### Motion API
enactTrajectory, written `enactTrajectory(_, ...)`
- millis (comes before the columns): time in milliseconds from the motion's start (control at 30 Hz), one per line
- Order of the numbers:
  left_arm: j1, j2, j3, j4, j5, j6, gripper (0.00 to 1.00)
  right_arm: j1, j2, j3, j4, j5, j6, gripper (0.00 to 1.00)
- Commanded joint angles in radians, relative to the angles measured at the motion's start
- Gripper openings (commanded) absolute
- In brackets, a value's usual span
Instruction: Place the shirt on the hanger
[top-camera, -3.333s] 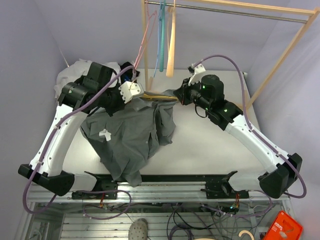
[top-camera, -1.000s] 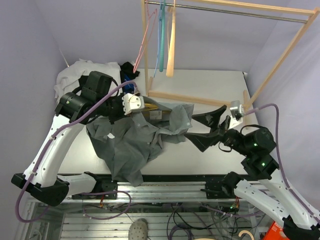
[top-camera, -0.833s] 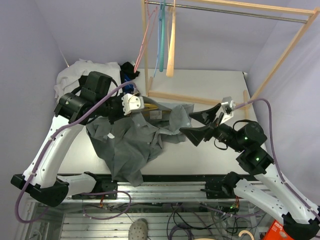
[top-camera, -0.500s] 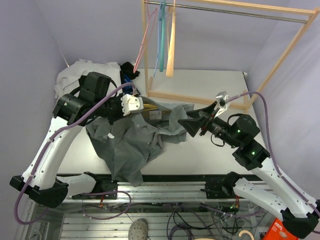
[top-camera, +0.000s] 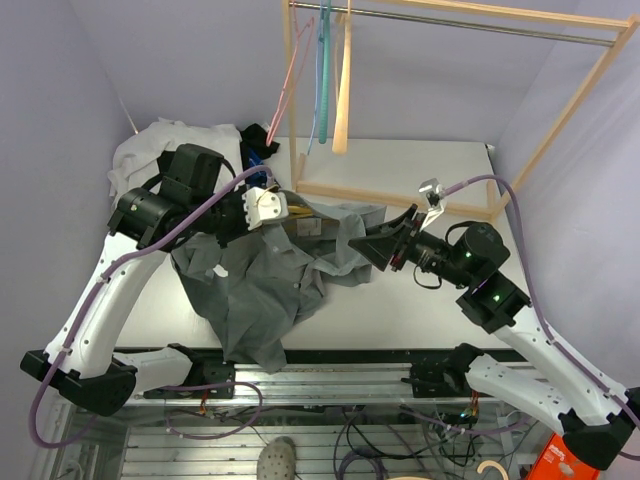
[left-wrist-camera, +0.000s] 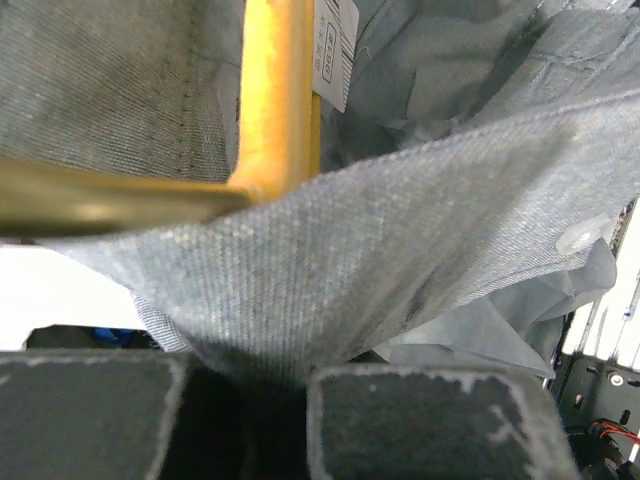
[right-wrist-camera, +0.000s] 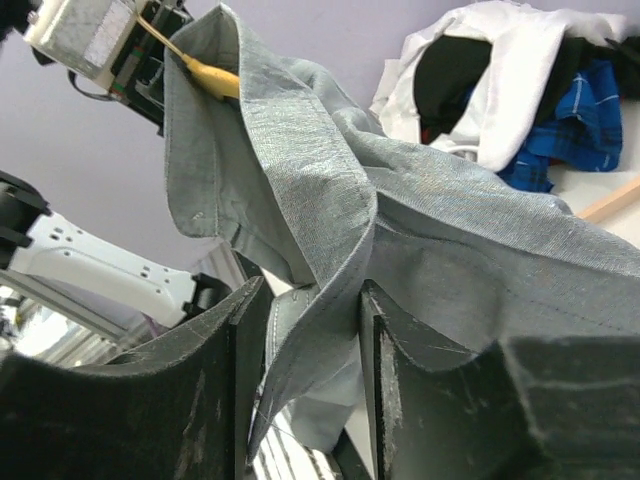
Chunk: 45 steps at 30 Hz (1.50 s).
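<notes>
The grey shirt (top-camera: 255, 290) hangs from my left gripper (top-camera: 270, 210) down to the table's near edge. That gripper is shut, with shirt fabric (left-wrist-camera: 420, 250) pinched between its fingers (left-wrist-camera: 272, 400). The yellow hanger (left-wrist-camera: 275, 90) lies just beyond them, partly under the fabric, and shows in the top view (top-camera: 296, 213). My right gripper (top-camera: 372, 248) is at the shirt's right edge. Its jaws (right-wrist-camera: 310, 330) are open, with a fold of the shirt (right-wrist-camera: 300, 200) between them, touching the right finger. The hanger's end (right-wrist-camera: 215, 78) pokes up under the fabric by my left gripper.
A pile of white and dark blue garments (top-camera: 150, 145) lies at the back left and shows in the right wrist view (right-wrist-camera: 500, 70). A wooden rack (top-camera: 400, 195) stands at the back with pink, teal and cream hangers (top-camera: 320, 70).
My right arm has moved slightly left to the shirt's edge, and its wide-open jaws have narrowed around a fold. The left arm has stayed put.
</notes>
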Motion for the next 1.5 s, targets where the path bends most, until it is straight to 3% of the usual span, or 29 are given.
enactTrajectory(0,0.004,-0.011,-0.005,0.064,-0.002,-0.009,0.07,0.000,-0.008,-0.028,0.097,-0.018,0.049,0.36)
enactTrajectory(100,0.004,-0.012,-0.009,0.070,-0.012,-0.011,0.07,0.000,0.003,-0.051,0.159,-0.030,0.082,0.26)
enactTrajectory(233,0.004,-0.010,-0.011,0.102,-0.049,-0.035,0.07,0.000,0.017,-0.079,0.233,-0.079,0.136,0.26)
enactTrajectory(333,0.005,-0.004,-0.008,0.136,-0.076,-0.069,0.07,0.000,-0.001,-0.154,0.400,-0.107,0.195,0.04)
enactTrajectory(367,0.004,-0.001,-0.006,0.140,-0.074,-0.077,0.07,-0.002,-0.012,-0.196,0.503,-0.111,0.236,0.00)
enactTrajectory(467,0.005,0.003,0.002,0.150,-0.052,-0.101,0.07,-0.001,0.022,-0.355,0.909,-0.119,0.424,0.00)
enactTrajectory(633,0.005,0.009,0.003,0.168,-0.048,-0.134,0.07,-0.004,0.311,-0.422,1.714,-0.120,0.763,0.02)
enactTrajectory(667,0.004,0.010,0.002,0.169,-0.044,-0.138,0.07,-0.005,0.378,-0.409,1.799,-0.120,0.833,0.17)
enactTrajectory(767,0.004,0.012,0.004,0.170,-0.032,-0.144,0.07,-0.005,0.452,-0.359,1.808,-0.207,0.868,0.69)
enactTrajectory(800,0.004,0.011,0.005,0.169,-0.027,-0.144,0.07,-0.005,0.441,-0.368,1.805,-0.223,0.855,0.94)
enactTrajectory(833,0.004,0.012,0.008,0.166,-0.028,-0.138,0.07,-0.012,0.408,-0.383,1.775,-0.234,0.829,0.99)
enactTrajectory(900,0.004,0.014,0.007,0.153,-0.028,-0.121,0.07,-0.048,0.275,-0.378,1.542,-0.287,0.720,1.00)
enactTrajectory(1000,0.005,0.016,0.000,0.125,-0.006,-0.080,0.07,-0.038,0.002,-0.217,0.662,-0.281,0.202,1.00)
enactTrajectory(1033,0.005,0.018,0.000,0.108,0.008,-0.070,0.07,-0.028,-0.051,-0.163,0.444,-0.246,0.066,1.00)
enactTrajectory(1133,0.004,0.030,0.009,0.072,0.047,-0.038,0.07,-0.027,-0.137,-0.041,0.029,-0.195,-0.191,1.00)
enactTrajectory(1300,0.004,0.081,0.074,-0.012,0.150,-0.003,0.07,-0.026,-0.126,0.016,-0.304,-0.239,-0.333,1.00)
enactTrajectory(1400,0.004,0.100,0.092,-0.030,0.231,-0.015,0.07,-0.027,-0.142,-0.002,-0.366,-0.261,-0.394,1.00)
enactTrajectory(1467,0.004,0.115,0.119,-0.113,0.318,0.080,0.07,-0.027,-0.185,-0.006,-0.383,-0.206,-0.475,1.00)
